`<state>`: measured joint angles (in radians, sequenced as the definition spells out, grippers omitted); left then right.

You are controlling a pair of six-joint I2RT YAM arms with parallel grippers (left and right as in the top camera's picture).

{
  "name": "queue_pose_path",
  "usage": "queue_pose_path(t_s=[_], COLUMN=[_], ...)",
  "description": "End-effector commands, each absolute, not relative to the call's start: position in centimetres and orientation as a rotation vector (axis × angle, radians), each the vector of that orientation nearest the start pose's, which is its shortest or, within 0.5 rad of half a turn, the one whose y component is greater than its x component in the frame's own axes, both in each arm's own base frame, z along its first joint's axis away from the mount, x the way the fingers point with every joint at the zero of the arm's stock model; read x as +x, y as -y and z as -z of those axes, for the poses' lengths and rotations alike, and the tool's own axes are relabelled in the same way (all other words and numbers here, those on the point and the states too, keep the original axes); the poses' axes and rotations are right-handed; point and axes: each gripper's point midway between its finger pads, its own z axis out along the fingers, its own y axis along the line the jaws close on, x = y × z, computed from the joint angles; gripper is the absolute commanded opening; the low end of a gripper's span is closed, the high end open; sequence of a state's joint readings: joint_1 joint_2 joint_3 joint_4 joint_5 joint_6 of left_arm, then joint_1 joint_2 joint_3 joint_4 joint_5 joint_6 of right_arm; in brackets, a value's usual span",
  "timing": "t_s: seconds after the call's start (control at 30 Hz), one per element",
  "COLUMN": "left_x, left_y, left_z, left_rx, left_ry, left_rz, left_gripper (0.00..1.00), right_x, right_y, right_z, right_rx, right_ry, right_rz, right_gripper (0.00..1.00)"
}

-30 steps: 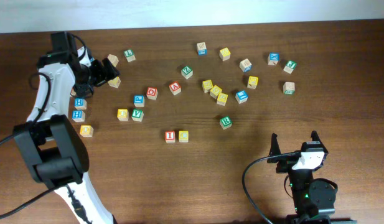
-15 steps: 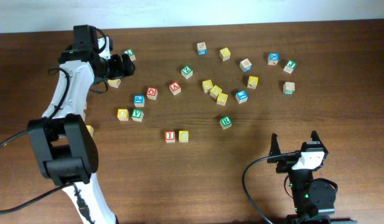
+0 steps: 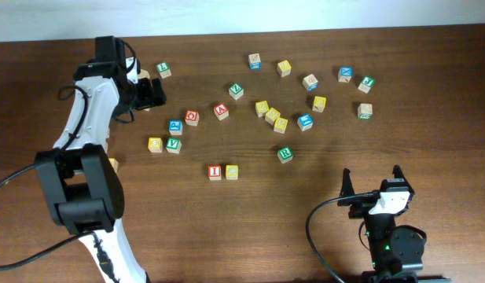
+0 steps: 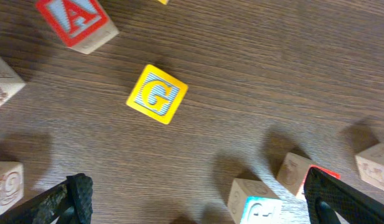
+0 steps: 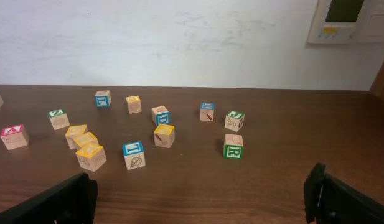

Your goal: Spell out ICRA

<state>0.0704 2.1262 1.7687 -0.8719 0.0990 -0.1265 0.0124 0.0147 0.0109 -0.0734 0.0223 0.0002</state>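
The red "I" cube (image 3: 215,171) and the yellow "C" cube (image 3: 232,171) stand side by side at the table's front middle. The green "R" cube (image 3: 284,154) is to their right. The red "A" cube (image 3: 221,111) lies further back and shows at the right edge of the left wrist view (image 4: 73,18). My left gripper (image 3: 153,93) is open and empty (image 4: 198,208) above the back left cubes. My right gripper (image 3: 372,182) is open and empty (image 5: 198,205) at the front right.
Several other letter cubes lie scattered across the back half of the table. A yellow "G" cube (image 4: 157,94) and a blue cube (image 4: 257,204) lie under the left gripper. A red cube (image 3: 192,117) and a blue cube (image 3: 175,126) lie left of the "A".
The left arm has swung to the right, and its gripper now sits a little further right among the back left cubes. The right arm and the cubes have not moved.
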Motion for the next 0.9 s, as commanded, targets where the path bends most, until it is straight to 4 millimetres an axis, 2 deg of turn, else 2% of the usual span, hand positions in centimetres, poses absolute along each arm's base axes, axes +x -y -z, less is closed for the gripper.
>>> queue_pose_path(t_s=[0.0, 0.07, 0.1, 0.2, 0.23, 0.27, 0.37, 0.43, 0.53, 0.6, 0.67, 0.87], left_x=[49.1, 49.0, 49.0, 48.2, 47.7, 47.3, 46.4, 46.3, 46.0, 45.6, 44.9, 43.6], left_y=[-3.3, -5.0, -5.1, -4.9, -3.6, -1.5, 1.6, 4.5, 6.3, 8.1, 9.5, 13.6], left_z=[-7.6, -7.6, -7.6, -7.3, -7.1, -7.0, -6.8, -6.8, -6.7, -6.7, -6.6, -6.6], left_rx=[-0.302, -0.360, -0.363, -0.622, -0.609, -0.581, -0.482, -0.309, -0.211, 0.019, 0.142, 0.284], left_ry=[-2.784, -2.772, -2.772, -2.758, -2.795, -2.831, -2.891, -2.914, -2.920, -2.931, -2.944, -2.946], left_rz=[0.033, -0.093, -0.094, -0.048, 0.041, 0.172, 0.187, 0.178, 0.123, 0.110, 0.103, 0.114], left_gripper=[0.99, 0.99, 0.99, 0.99, 0.99, 0.99, 0.99, 0.99, 0.99, 0.99, 0.99, 0.99], right_x=[24.6, 24.6, 24.6, 24.6, 24.6, 24.6, 24.6, 24.6, 24.6, 24.6, 24.6, 24.6], right_y=[0.5, 0.5, 0.5, 0.5, 0.5, 0.5, 0.5, 0.5, 0.5, 0.5, 0.5, 0.5], right_z=[-15.5, -15.5, -15.5, -15.5, -15.5, -15.5, -15.5, -15.5, -15.5, -15.5, -15.5, -15.5], right_rx=[0.025, 0.025, 0.025, 0.025, 0.025, 0.025, 0.025, 0.025, 0.025, 0.025, 0.025, 0.025], right_ry=[-1.653, -1.653, -1.653, -1.653, -1.652, -1.652, -1.653, -1.652, -1.652, -1.652, -1.653, -1.653], right_rz=[0.021, 0.022, 0.022, 0.022, 0.022, 0.022, 0.022, 0.022, 0.022, 0.022, 0.022, 0.022], right_gripper=[0.98, 0.98, 0.98, 0.98, 0.98, 0.98, 0.98, 0.98, 0.98, 0.98, 0.98, 0.98])
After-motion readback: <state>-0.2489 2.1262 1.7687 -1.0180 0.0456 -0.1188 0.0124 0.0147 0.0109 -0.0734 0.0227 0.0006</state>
